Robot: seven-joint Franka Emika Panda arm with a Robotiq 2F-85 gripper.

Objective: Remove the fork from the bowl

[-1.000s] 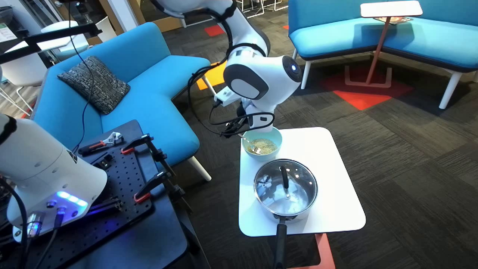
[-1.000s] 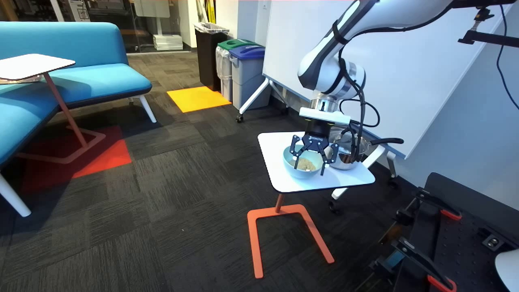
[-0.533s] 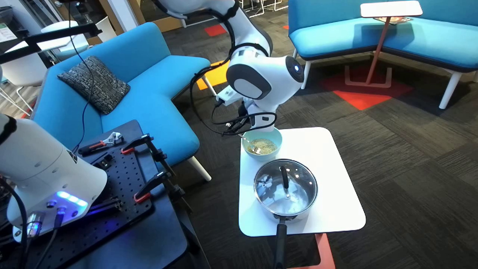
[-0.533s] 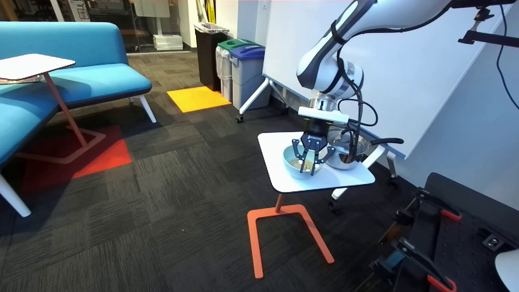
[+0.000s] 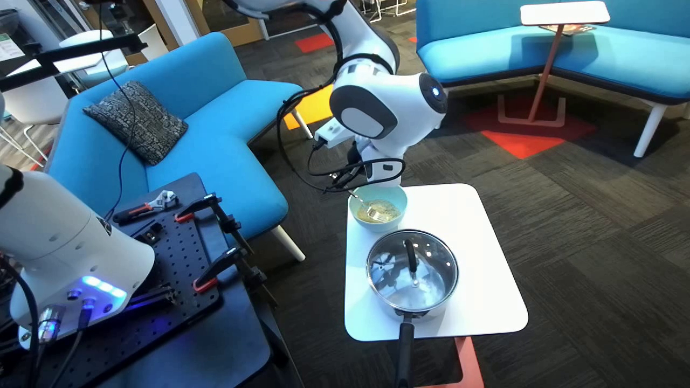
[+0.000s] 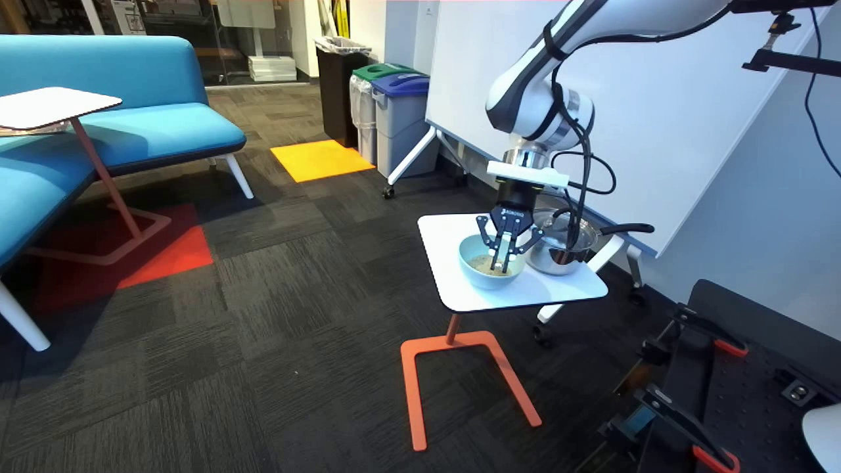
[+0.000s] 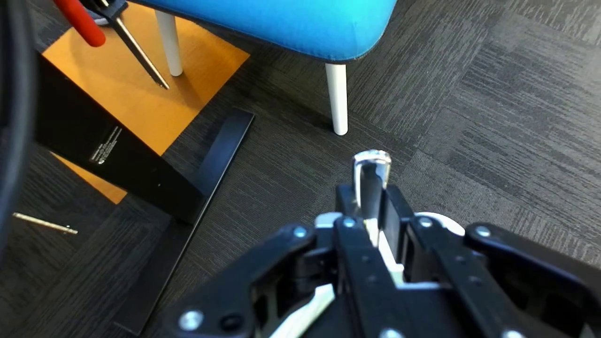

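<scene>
White side table (image 5: 474,264) | gripper (image 6: 499,268) clamped on fork (image 7: 370,188) by its handle | long axis slants down from jaws, tined end below, in or just above bowl (image 6: 481,281) | lift likely next

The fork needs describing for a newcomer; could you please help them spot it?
On the white table bearing a lidded metal pan stands a small pale-blue bowl. The silvery fork slants over it, its handle held in the gripper; it is slim and tined, unlike the round bowl and pan.
</scene>
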